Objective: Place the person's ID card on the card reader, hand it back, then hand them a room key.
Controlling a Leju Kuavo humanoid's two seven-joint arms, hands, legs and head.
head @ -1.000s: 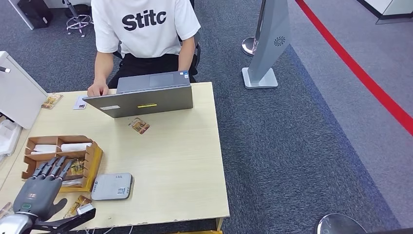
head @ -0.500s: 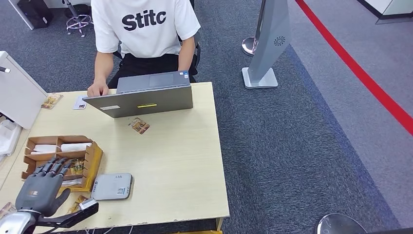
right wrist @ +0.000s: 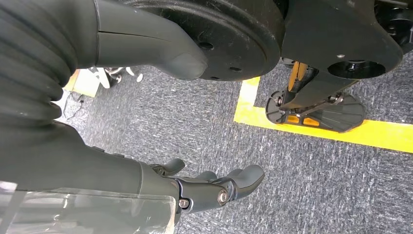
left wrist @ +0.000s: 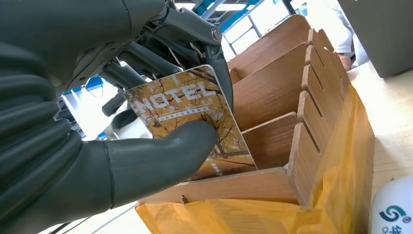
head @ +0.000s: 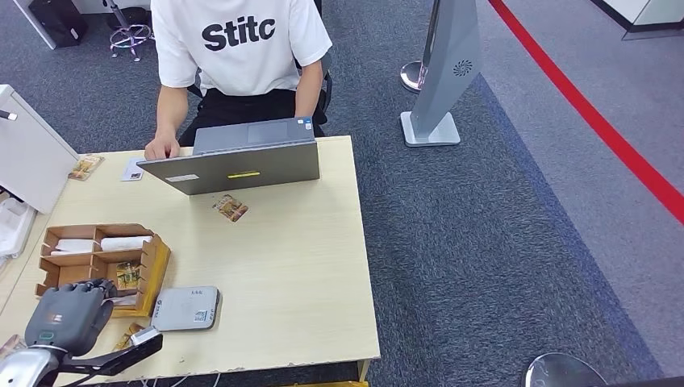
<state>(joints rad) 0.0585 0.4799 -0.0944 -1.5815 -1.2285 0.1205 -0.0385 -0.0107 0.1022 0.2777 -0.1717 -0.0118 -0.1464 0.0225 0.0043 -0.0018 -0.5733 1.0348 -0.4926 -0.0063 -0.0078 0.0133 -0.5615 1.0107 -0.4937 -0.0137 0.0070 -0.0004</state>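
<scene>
My left hand [head: 68, 313] is over the front compartment of the wooden card holder [head: 97, 242], with its fingers curled down into it. Up close, my left hand [left wrist: 122, 122] pinches a yellow room key card [left wrist: 182, 100] printed "HOTEL" between the thumb and the dark fingers behind it. The card's lower end still stands in the holder [left wrist: 272, 92]. The grey card reader [head: 185, 308] lies on the table just right of the holder. A white card [head: 133, 169] lies by the person's hand [head: 161, 147]. My right hand [right wrist: 209, 187] hangs over the carpet, fingers apart and holding nothing.
A person in a white T-shirt [head: 239, 40] sits behind an open laptop [head: 242, 157] at the table's far edge. Loose picture cards lie at mid-table [head: 231, 208], far left [head: 85, 167] and by my left wrist [head: 131, 334]. A white box [head: 28, 153] stands at the left.
My left hand's fingers were spread flat above the card holder; they have now curled down into its front compartment and closed on a key card. The person and table items have not moved.
</scene>
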